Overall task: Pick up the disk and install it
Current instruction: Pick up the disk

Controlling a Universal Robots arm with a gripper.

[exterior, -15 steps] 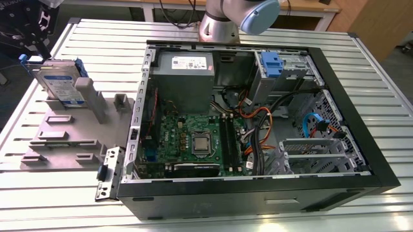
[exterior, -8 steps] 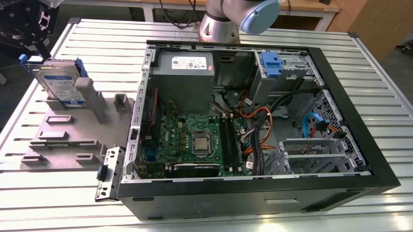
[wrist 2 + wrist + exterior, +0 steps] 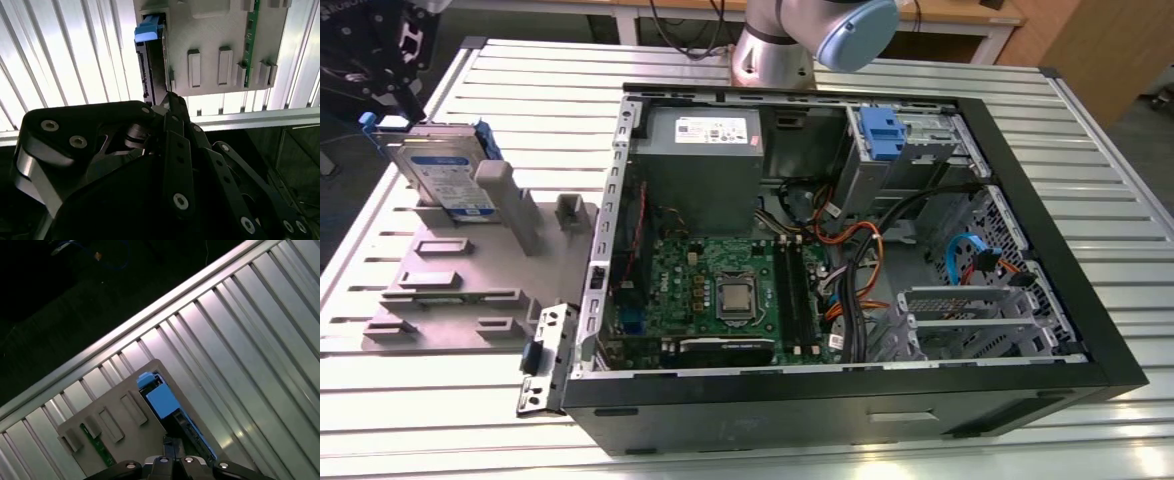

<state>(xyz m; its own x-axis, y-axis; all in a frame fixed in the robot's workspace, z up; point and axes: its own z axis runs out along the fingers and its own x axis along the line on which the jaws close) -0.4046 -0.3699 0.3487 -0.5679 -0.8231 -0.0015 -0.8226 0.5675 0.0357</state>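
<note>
Contents of the bench, taken from the exterior view's left to its right.

1. Gripper (image 3: 394, 95), black, at the far left edge above the slatted metal table (image 3: 520, 70). It hangs just over the upper end of the disk. Both wrist views look down past it (image 3: 172, 102) (image 3: 170, 446) onto that end. The jaws are together, but we cannot tell whether they touch the disk.

2. The disk (image 3: 443, 175), silver with a white-and-blue label and blue rails. It stands on edge, leaning slightly, in a slot at the far left corner of the grey holder block (image 3: 467, 265). In the second wrist view we see its thin dark edge (image 3: 152, 60) and blue rail end beside the block (image 3: 215, 30). In the first wrist view we see the same blue end (image 3: 161, 399) at the block's corner (image 3: 135, 432).

3. Open computer case (image 3: 854, 385), lying on its side, just beside the block. Inside it we list:
   - a grey power supply (image 3: 700, 165)
   - a green motherboard (image 3: 707, 270)
   - loose cables (image 3: 854, 250)
   - a metal drive cage (image 3: 927, 140) with a blue latch (image 3: 881, 130)

4. Arm base (image 3: 787, 45), behind the case.
</note>
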